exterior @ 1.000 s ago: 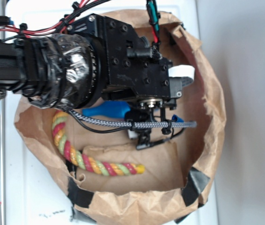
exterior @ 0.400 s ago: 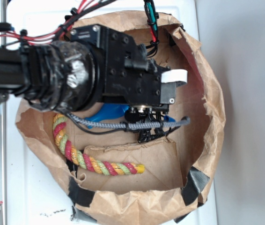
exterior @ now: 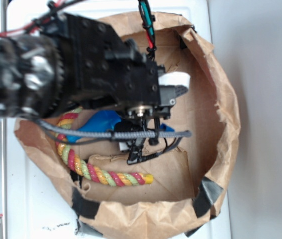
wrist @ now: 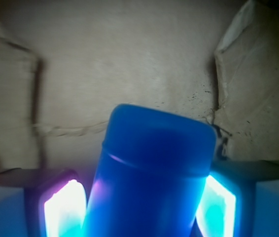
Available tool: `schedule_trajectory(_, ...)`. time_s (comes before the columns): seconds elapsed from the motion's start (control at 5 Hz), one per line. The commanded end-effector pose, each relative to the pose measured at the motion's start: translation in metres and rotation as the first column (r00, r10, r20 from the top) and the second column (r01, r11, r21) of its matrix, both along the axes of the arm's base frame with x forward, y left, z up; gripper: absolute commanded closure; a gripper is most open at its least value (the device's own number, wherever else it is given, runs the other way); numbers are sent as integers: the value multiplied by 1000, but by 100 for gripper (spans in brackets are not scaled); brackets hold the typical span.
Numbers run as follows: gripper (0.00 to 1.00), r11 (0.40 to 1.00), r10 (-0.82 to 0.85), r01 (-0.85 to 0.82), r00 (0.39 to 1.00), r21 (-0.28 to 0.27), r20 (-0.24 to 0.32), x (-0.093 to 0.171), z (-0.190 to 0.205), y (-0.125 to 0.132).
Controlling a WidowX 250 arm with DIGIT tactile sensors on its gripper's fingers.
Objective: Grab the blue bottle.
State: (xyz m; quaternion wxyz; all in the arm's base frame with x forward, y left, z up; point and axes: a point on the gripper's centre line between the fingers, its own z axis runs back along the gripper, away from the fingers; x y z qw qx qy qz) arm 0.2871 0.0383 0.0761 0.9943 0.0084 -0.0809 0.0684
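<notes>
Where fingers seemingly press, gripper [wrist: 139, 207] clamps blue bottle [wrist: 152, 173].

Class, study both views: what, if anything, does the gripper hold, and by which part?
The gripper holds the blue bottle, its two fingers pressed against opposite sides of the cylindrical body, with the bottle's flat end sticking out beyond them.

I count one blue bottle [wrist: 152, 173] between my two fingers [wrist: 63, 210]. There is one twisted rope [exterior: 93, 172] of red, yellow and green, and one brown paper bag [exterior: 228, 124] around both of them.
</notes>
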Motion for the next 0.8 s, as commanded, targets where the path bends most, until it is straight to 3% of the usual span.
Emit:
schedule_trajectory(0.0,100,998,-13,17,997,-59,80,13,81,-28)
schedule_trajectory(0.2,100,999,-7,10,998,-41,64,13,102,-33)
schedule_trajectory(0.6,100,999,-13,7,990,44,142,7,127,-39)
